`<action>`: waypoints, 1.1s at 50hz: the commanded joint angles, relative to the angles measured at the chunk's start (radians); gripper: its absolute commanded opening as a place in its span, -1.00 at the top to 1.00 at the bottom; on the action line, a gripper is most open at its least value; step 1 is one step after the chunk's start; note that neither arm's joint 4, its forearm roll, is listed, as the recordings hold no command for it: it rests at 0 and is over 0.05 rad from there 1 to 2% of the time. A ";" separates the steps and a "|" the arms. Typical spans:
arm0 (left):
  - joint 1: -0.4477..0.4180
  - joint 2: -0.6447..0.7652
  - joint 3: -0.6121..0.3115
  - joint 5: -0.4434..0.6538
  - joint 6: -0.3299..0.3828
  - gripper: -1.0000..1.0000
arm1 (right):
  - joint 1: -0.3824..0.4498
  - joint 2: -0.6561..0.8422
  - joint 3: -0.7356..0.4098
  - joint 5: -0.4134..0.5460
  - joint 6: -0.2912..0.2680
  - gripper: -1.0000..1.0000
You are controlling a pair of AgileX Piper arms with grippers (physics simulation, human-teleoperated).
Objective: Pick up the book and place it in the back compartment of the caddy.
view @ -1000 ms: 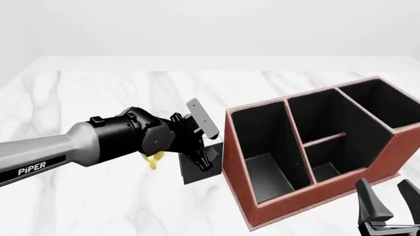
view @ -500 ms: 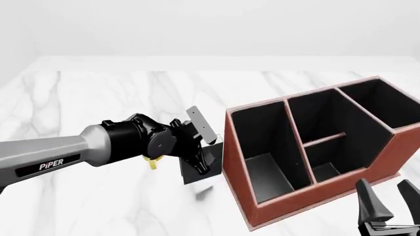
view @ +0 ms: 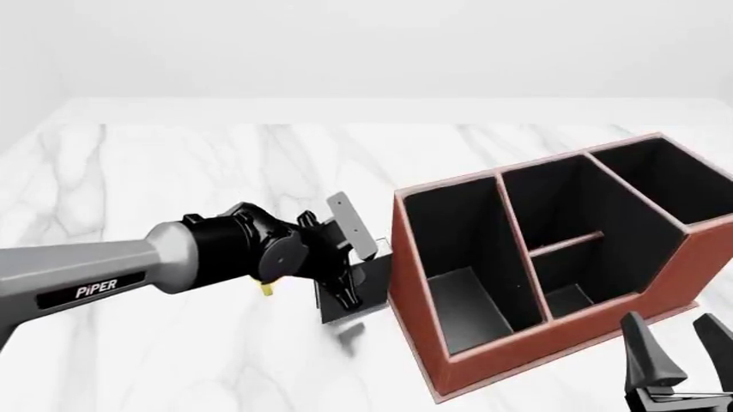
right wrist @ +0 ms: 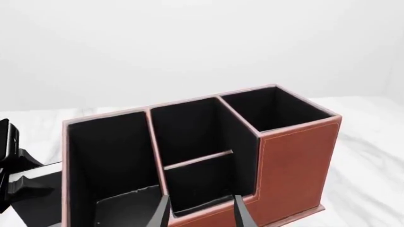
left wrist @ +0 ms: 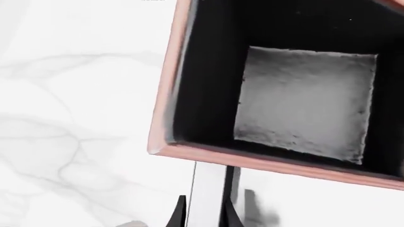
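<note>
One book [left wrist: 207,194] sits pinched in our left pincer [left wrist: 205,215], so we should lift it straight up, clear of the caddy [view: 550,283] wall, before swinging back.

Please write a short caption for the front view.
Left gripper meets the book beside the caddy.
</note>
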 commanded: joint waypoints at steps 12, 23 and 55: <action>-0.052 -0.099 0.026 0.095 -0.058 1.00 | -0.001 0.013 0.000 -0.012 0.003 -1.00; -0.084 -0.311 -0.311 0.515 0.052 1.00 | -0.003 -0.022 0.001 0.019 0.001 -1.00; -0.121 -0.305 -0.707 0.652 0.148 1.00 | -0.003 -0.029 -0.001 0.025 0.001 -1.00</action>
